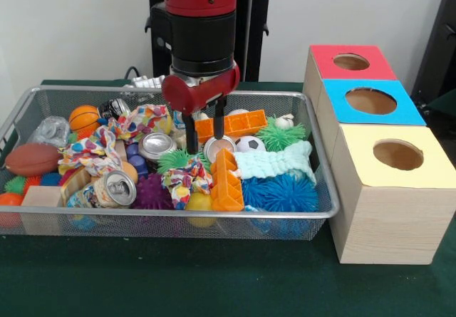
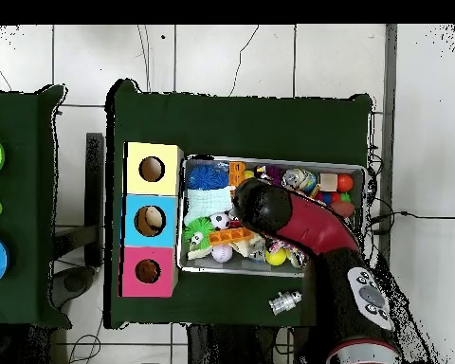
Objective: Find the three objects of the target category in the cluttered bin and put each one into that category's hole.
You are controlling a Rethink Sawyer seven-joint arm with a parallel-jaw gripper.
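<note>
I have the gripper (image 1: 204, 133) lowered into the middle of the wire bin (image 1: 43, 96), its two black fingers parted and hanging beside a silver can (image 1: 218, 148) without yet clamping it. A second can (image 1: 157, 146) lies at nine o'clock from the gripper, a third (image 1: 115, 188) at about eight o'clock. I judge cans the target; the three-hole box (image 1: 388, 221) waits at three o'clock.

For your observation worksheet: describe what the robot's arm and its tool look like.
The arm is bulky and rounded, with glossy red shells and black cylindrical sections. From overhead its black base carries round white markings. The tool has a red housing and two thin black fingers.
</note>
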